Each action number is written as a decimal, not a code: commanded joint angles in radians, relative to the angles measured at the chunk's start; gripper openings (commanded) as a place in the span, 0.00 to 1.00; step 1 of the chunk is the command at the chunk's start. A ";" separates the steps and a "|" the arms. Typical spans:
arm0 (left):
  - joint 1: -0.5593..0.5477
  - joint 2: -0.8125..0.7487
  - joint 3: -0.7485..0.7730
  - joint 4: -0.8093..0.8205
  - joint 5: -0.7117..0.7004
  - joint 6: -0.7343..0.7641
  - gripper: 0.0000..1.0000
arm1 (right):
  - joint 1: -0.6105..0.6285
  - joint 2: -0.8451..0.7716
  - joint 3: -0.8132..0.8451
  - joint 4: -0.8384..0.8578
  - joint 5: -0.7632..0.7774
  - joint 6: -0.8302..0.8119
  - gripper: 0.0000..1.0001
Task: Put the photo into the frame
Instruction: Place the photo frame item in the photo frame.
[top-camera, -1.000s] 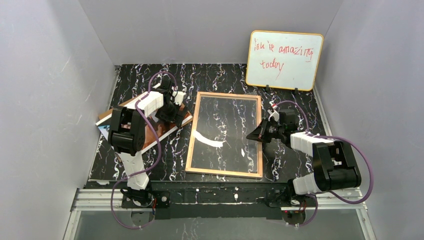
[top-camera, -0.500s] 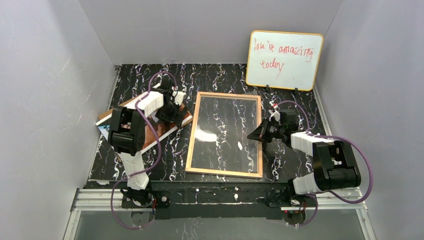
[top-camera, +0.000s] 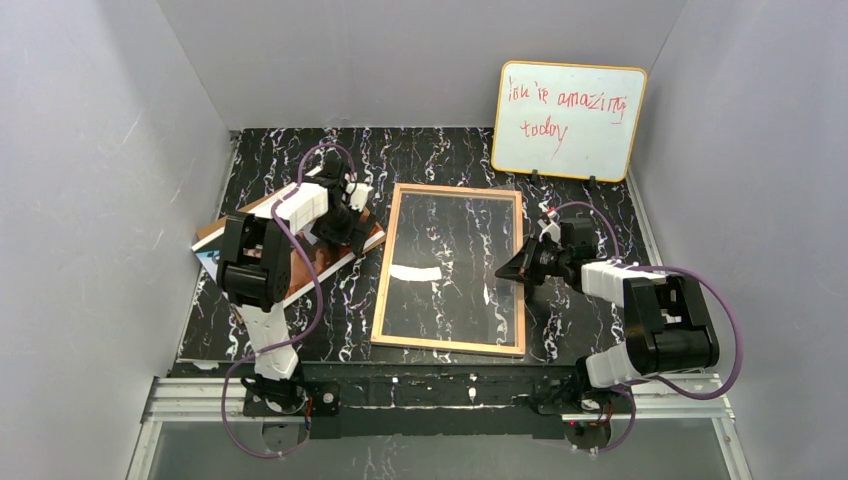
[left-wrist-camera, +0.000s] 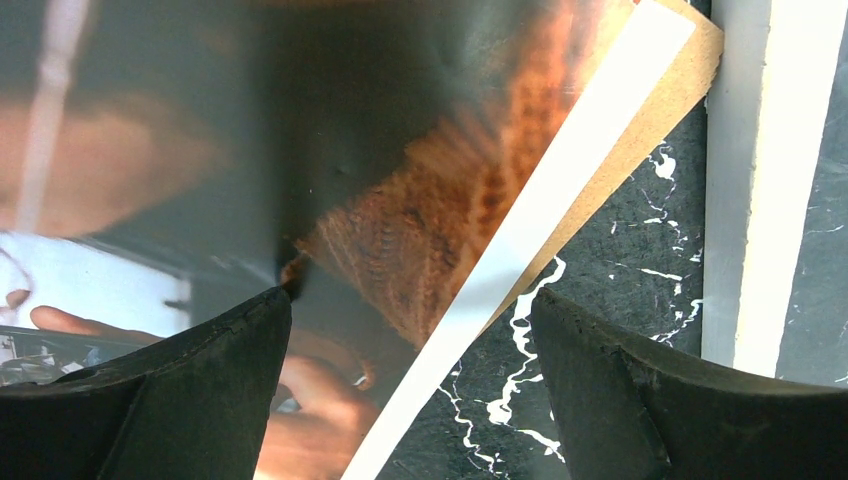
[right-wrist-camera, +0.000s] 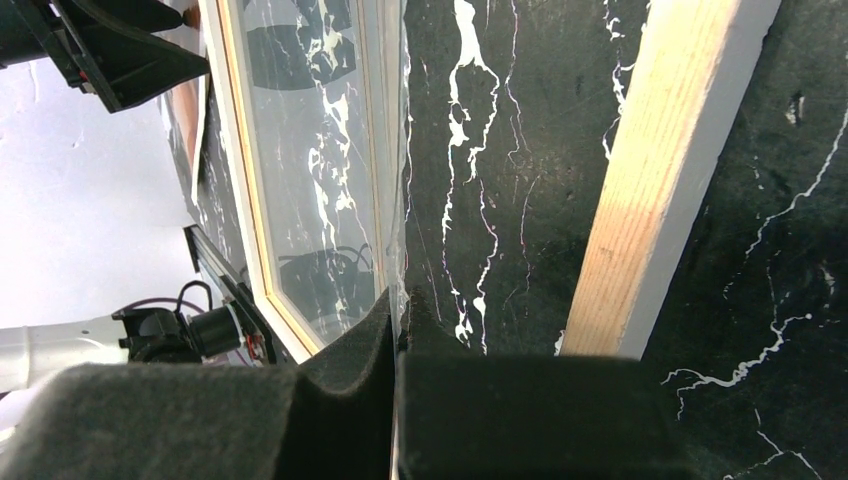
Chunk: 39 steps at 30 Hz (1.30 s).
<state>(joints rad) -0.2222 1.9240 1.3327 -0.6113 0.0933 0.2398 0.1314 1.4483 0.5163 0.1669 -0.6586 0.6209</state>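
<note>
We see the photo (left-wrist-camera: 400, 230) lying flat on the L side of the table (top-camera: 330, 330). It sits skewed on a brown backing board (left-wrist-camera: 690, 80) whose corner pokes out past the photo's white border. Its nearest corner is just beside the frame's L rail.

The frame (top-camera: 447, 346) lies mid-table, tan rim up, w/ marble showing through the glass.

The left gripper (left-wrist-camera: 410, 330) hangs over the photo's border edge w/ jaws spread wide and nothing betw. them. One finger is over the print, the other over bare table. We can't tell if either touches.

In the top view the L arm covers most of the photo, so only slivers show there.

The right gripper (right-wrist-camera: 397, 350) is at the frame's R side, just inside the wooden R rail. Its pads are pressed together on the thin edge of the clear pane (right-wrist-camera: 310, 150), which we see edge-on running away from the pads.

A whiteboard (top-camera: 567, 120) w/ red writing stands propped at the back R, behind the frame and apart from it. Purple cables loop off both arms.
</note>
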 joint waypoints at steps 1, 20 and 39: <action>-0.024 0.066 -0.047 -0.047 0.049 -0.006 0.87 | -0.007 0.003 0.044 0.050 -0.007 -0.013 0.01; -0.116 0.107 -0.044 -0.030 0.039 -0.018 0.86 | -0.007 -0.046 -0.040 0.243 -0.053 0.035 0.01; -0.119 0.123 -0.033 -0.031 0.034 -0.013 0.86 | -0.007 -0.083 -0.120 0.436 -0.116 0.080 0.01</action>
<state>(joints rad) -0.3176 1.9465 1.3464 -0.6151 0.0181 0.2398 0.1284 1.3994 0.4232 0.4862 -0.7475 0.6922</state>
